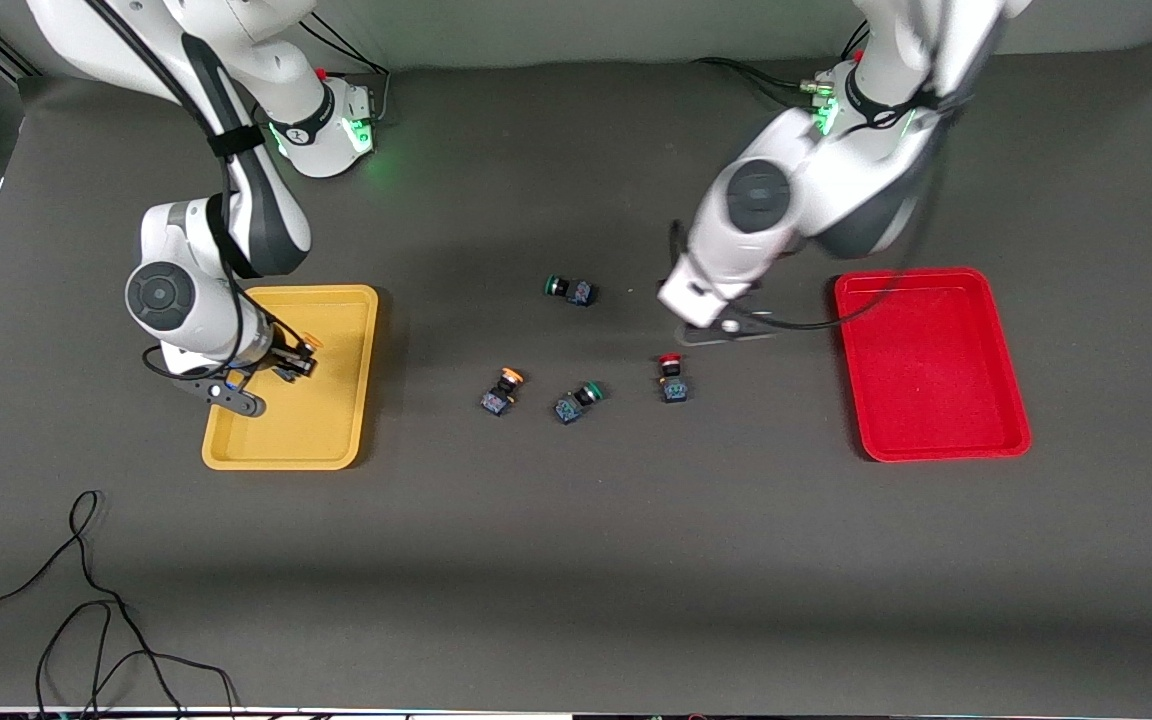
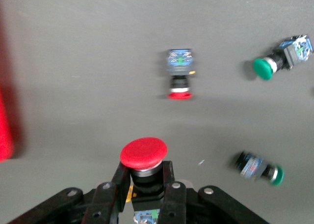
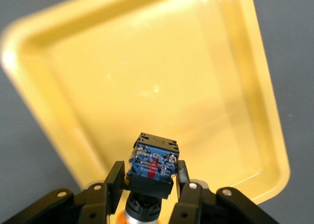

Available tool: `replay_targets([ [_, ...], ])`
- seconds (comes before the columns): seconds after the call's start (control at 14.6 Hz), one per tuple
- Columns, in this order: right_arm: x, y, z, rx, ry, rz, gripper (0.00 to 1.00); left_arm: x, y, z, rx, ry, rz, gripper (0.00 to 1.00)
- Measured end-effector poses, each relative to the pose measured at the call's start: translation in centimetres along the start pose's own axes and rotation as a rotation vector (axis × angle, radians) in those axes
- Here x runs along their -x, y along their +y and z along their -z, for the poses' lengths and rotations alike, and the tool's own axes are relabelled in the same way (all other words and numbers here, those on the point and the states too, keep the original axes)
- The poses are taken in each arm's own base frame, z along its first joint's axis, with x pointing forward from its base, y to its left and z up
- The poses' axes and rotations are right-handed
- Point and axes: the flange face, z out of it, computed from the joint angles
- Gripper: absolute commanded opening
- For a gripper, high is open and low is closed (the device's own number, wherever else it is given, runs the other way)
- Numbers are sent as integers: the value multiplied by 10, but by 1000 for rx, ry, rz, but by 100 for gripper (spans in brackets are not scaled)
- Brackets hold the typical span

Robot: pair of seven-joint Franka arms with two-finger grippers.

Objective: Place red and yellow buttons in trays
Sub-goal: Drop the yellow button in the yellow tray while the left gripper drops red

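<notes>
My right gripper [image 1: 296, 357] is shut on a yellow-capped button [image 3: 153, 161] and holds it over the yellow tray [image 1: 336, 420], also seen in the right wrist view [image 3: 211, 86]. My left gripper [image 2: 145, 174] is shut on a red-capped button [image 2: 143, 153] above the bare mat between the loose buttons and the red tray [image 1: 926, 370]; in the front view its hand [image 1: 714, 300] hides the fingers. A second red button [image 1: 673, 378] and a second yellow button [image 1: 503, 389] lie on the mat mid-table. The red one also shows in the left wrist view [image 2: 179, 72].
Two green-capped buttons lie among them, one [image 1: 569, 289] nearer the robots, one [image 1: 576, 402] between the loose yellow and red buttons. The red tray holds nothing. Loose black cable [image 1: 86, 600] lies at the mat's front corner toward the right arm's end.
</notes>
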Motion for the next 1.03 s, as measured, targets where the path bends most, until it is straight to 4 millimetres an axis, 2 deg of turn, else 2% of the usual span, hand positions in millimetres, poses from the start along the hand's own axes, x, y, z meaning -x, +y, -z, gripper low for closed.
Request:
replay_targets([
  [0.07,3,6,-9,6,-12,3,47,-7,-32,20,-4,-21,-27,18],
  [0.14,6,9,-15,9,-17,5,94,-13,-64,36,-11,-38,-48,18],
  [0.21,9,9,-19,12,-21,7,100,-20,-97,48,-15,-53,-71,18],
  [0.34,10,9,-20,12,-22,8,100,-36,-163,57,-13,-65,-114,18],
  [0.41,9,9,-17,6,-15,5,100,-43,-196,52,-26,-70,-132,18],
  [0.55,1,5,4,-19,9,-16,100,-56,-253,29,-56,-57,-159,19],
  [0.62,-6,-1,23,-37,10,-34,100,-60,-274,12,-58,-35,-165,19],
  [0.75,-19,-28,79,-118,-1,-62,100,-63,-298,-30,-50,18,-174,20],
  [0.89,-27,-69,128,-214,6,-57,100,-63,-306,-73,-47,50,-189,20],
  [0.96,-29,-94,140,-241,18,-36,100,-63,-309,-92,-38,65,-193,20],
  [1.03,-27,-125,143,-251,27,-16,100,-65,-312,-107,-31,79,-198,23],
])
